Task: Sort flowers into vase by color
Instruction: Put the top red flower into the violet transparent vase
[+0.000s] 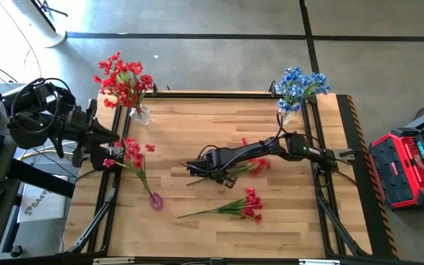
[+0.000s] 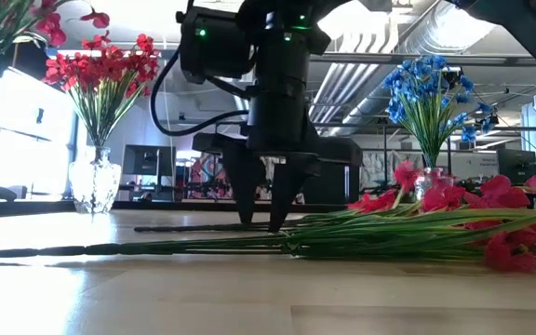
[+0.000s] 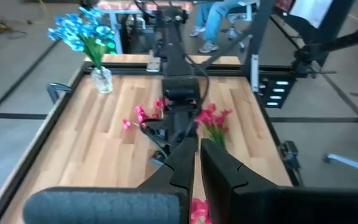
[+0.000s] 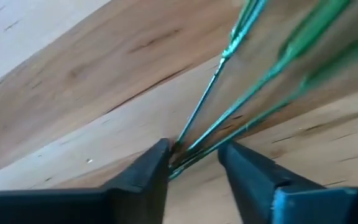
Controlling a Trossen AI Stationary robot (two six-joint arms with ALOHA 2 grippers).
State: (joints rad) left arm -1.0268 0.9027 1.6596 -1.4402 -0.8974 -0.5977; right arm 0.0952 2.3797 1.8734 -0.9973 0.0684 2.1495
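Down at the middle of the pale wooden bench (image 1: 197, 132), the right gripper (image 1: 197, 171) stands tip-down over the thin green stems of a red-flowered spray (image 1: 255, 166). Its two dark fingers (image 4: 145, 177) straddle those stems, partly open, with the stems running through the gap; whether they already pinch them I cannot tell. A second loose red spray with a long green stem (image 1: 235, 207) lies on the bench nearer the front edge, apart from the gripper. A third red spray (image 1: 134, 158) stands near the left side, its stem in a small pink vase (image 1: 156, 201). A clear glass vase of red flowers (image 1: 127, 88) stands at the far left corner, and a clear vase of light blue flowers (image 1: 297, 88) at the far right corner. The left gripper (image 3: 197, 163) waits at the bench's left edge, fingers closed and empty.
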